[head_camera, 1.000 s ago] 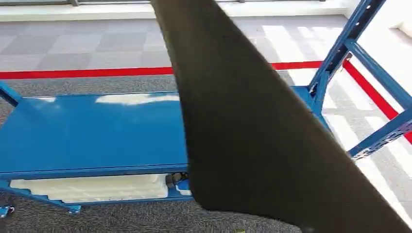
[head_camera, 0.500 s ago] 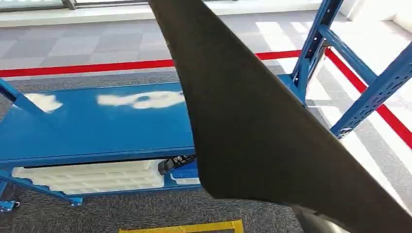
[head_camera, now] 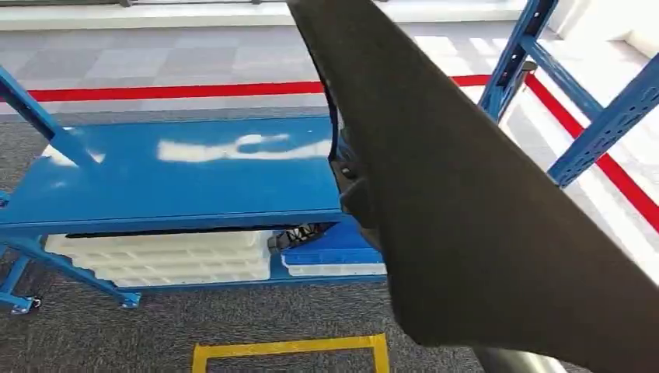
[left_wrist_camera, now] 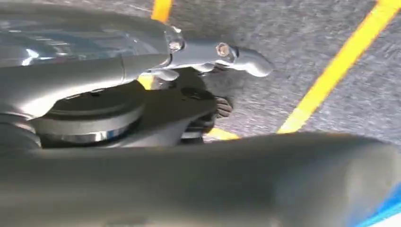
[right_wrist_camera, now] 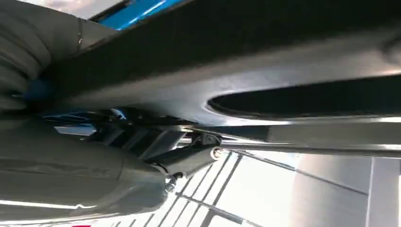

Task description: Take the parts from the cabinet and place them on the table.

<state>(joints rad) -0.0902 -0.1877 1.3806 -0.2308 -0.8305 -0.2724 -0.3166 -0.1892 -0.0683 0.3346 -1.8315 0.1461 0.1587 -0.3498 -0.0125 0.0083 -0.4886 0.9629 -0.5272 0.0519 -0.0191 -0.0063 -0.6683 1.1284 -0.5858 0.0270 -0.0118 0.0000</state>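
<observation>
**A:** Where is the part?

**B:** It is a big dark panel (head_camera: 482,217), tilted, and it runs from the top centre of the head view down to the lower right corner. It covers most of the right half of the frame. It is off the blue table (head_camera: 171,186), which sits in the left centre of the frame, and its left edge crosses the table's right end in the picture.

**A:** Which hand has it?

**B:** The right hand (right_wrist_camera: 142,161). In the right wrist view the panel lies tight across that hand, wedged between the ribbed cover and the thick grey thumb, so the hand is closed on it. Its fingers are hidden behind the panel.

**A:** And the left hand?

**B:** I cannot tell. In the left wrist view the left hand (left_wrist_camera: 189,85) has its thumb stretched out over the grey carpet and its dark fingers (left_wrist_camera: 222,106) bunched beneath. A broad blurred grey surface runs close past the camera. Whether the fingers touch anything is not clear.

**A:** What else is around?

**B:** Under the tabletop, at lower left, white trays (head_camera: 163,260) are stacked, with a blue tray (head_camera: 330,252) just beside them toward the centre. A red line (head_camera: 171,92) crosses the floor behind the table in the upper part of the frame. Yellow tape (head_camera: 287,347) marks the carpet at bottom centre. Blue rack uprights (head_camera: 602,128) stand at upper right.
</observation>
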